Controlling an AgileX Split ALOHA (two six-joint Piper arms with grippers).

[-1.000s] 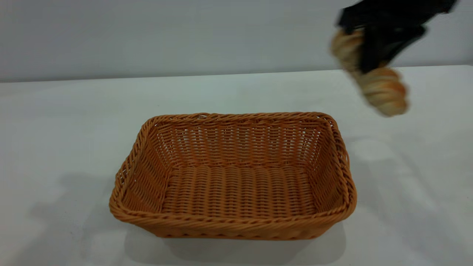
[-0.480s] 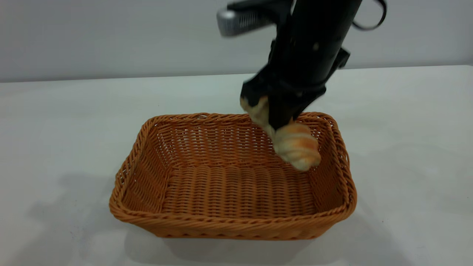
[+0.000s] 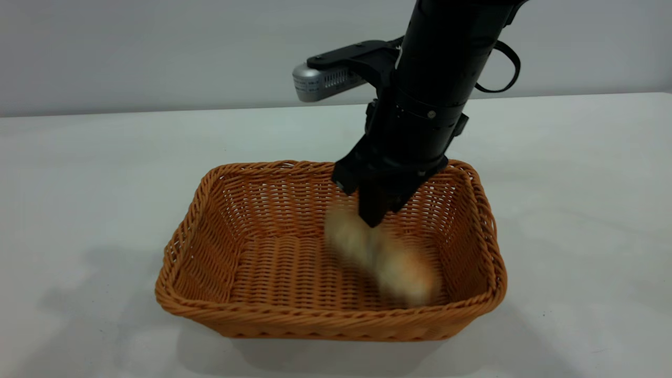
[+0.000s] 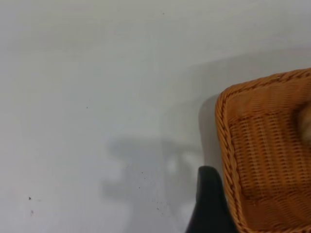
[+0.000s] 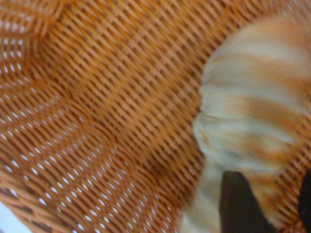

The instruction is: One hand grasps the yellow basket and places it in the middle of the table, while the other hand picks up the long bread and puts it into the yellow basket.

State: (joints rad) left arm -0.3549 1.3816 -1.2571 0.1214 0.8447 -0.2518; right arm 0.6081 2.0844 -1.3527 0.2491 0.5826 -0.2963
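The yellow basket (image 3: 325,323) stands in the middle of the white table (image 3: 79,173). My right gripper (image 3: 374,215) hangs inside it, pointing down, open. Just below the fingertips, the long bread (image 3: 383,257) appears as a blur over the basket floor, free of the fingers. In the right wrist view the ridged loaf (image 5: 252,107) lies on the weave (image 5: 107,111) beyond my right gripper (image 5: 272,208). In the left wrist view a black part of my left gripper (image 4: 209,204) shows outside the basket's corner (image 4: 262,145), apart from it; the bread (image 4: 306,124) peeks in at the edge.
The right arm's black forearm (image 3: 436,79) and its grey wrist camera (image 3: 320,81) rise over the basket's far side. Bare white tabletop with small dark specks (image 4: 30,199) surrounds the basket on all sides. A grey wall stands behind the table.
The right arm swung in from the upper right and lowered the bread into the basket. The gripper has let go and the loaf is dropping to the basket floor. The basket has not moved.
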